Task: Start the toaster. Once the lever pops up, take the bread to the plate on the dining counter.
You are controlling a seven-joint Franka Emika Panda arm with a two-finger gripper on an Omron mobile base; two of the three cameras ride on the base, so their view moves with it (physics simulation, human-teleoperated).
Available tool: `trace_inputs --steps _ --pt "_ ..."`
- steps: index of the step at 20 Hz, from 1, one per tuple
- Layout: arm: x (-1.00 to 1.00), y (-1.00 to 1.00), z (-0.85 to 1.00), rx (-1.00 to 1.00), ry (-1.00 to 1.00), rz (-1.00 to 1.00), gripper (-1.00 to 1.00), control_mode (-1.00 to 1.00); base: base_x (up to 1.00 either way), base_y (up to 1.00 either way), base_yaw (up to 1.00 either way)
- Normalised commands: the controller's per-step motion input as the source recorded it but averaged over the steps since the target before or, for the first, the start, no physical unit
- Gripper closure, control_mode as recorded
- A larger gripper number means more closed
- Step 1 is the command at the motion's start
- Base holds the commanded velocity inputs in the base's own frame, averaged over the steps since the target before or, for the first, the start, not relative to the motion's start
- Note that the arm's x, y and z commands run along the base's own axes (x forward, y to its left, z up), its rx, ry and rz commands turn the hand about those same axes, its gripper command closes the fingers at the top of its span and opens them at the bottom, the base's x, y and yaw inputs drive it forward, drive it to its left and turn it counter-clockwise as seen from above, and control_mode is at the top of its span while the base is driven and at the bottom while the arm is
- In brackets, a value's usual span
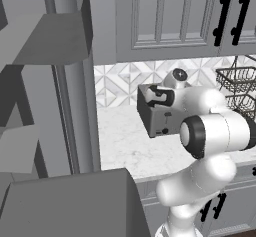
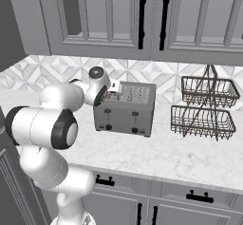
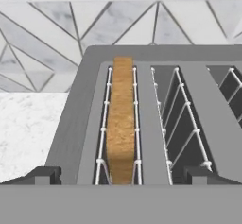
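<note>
Hand (image 3: 121, 179) is wide open, holding nothing, hovering right over the toaster (image 2: 126, 109). Bread (image 3: 120, 124) sits down in its left slot. Toaster's on the bench (image 2: 180, 160) toward the back wall, wire basket rack (image 2: 206, 109) beside it.

My arm (image 2: 47, 124) folds forward, wrist bent down; my gripper (image 3: 120, 178) hangs with jaws spread wide, fingertips (image 3: 45, 175) apart, holding nothing.

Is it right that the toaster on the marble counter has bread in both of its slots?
Not quite. The toaster does sit on the marble counter, but the hand view shows the bread in one slot alone; the slot beside it holds just wire guides.
</note>
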Motion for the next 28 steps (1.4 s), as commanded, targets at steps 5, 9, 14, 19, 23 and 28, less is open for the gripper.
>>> trace_inputs --steps 5,9,14,19,23,28 --pt "0.32 -0.01 -0.11 0.00 0.00 0.00 -1.00 -1.00 0.00 0.00 0.00" --pt "0.13 0.00 -0.14 0.00 0.00 0.00 -1.00 -1.00 0.00 0.00 0.00" --pt "0.10 0.00 -0.12 0.00 0.00 0.00 -1.00 -1.00 0.00 0.00 0.00" --pt "0.20 0.03 -0.01 0.00 -0.01 0.00 -1.00 -1.00 0.00 0.00 0.00" --pt "0.22 0.11 0.00 0.00 0.00 0.00 -1.00 -1.00 0.00 0.00 0.00" --pt "0.16 0.03 0.00 0.00 0.00 0.00 -1.00 -1.00 0.00 0.00 0.00"
